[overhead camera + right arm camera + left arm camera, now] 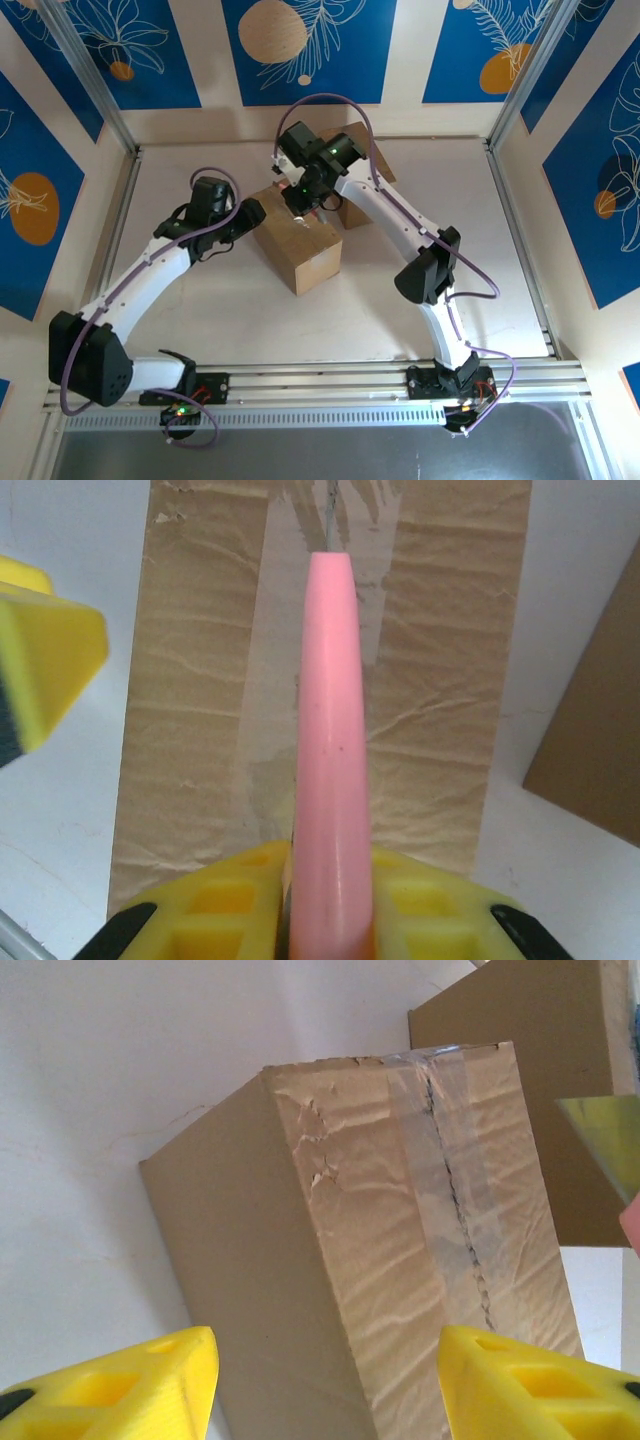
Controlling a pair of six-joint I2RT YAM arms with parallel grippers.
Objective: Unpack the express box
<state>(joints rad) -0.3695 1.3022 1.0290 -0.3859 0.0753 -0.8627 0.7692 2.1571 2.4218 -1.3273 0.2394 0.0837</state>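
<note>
Since the tape must be slit before anything comes out, we have the express box (pixel 303 250) lying flat near the middle of the worktop (pixel 200 300). Its long axis runs from 5 o'clock to 11 o'clock, with the taped seam (pixel 460 1220) facing up. At its 9 o'clock side our left hand (pixel 247 213) is partly open and holds nothing, fingers above the edge of the box, probably to steady it. Over the far end our right hand (pixel 330 865) is clamped on a pink cutter (pixel 330 680) lined up with the seam. Farther off, at 1 o'clock, stands a second carton (pixel 358 190).
</note>
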